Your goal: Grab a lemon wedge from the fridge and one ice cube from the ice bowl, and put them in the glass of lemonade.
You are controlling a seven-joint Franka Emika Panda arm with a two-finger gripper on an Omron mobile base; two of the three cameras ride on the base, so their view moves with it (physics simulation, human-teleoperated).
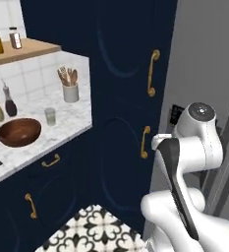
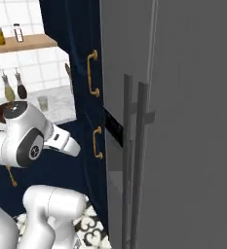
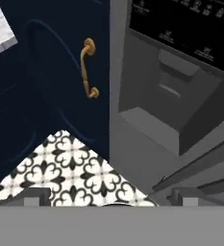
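Fridge [image 2: 183, 121] is standing shut, so the lemon wedge is presumably lying inside, unseen. The tool [image 3: 108, 202] is hanging wide open and empty, facing the dispenser panel [image 3: 180, 29]. The door is likely swinging heavy and stiff; take hold on the long handles [image 2: 127, 160]. Bowl [image 1: 18, 132] and glass [image 1: 50, 116] are sitting on the counter [image 1: 62, 133].

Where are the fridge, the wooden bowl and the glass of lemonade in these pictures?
fridge [image 2: 183, 73], right base view, on its grey door.
wooden bowl [image 1: 18, 132], left base view, on its hollow inside.
glass of lemonade [image 1: 50, 116], left base view, on its side.
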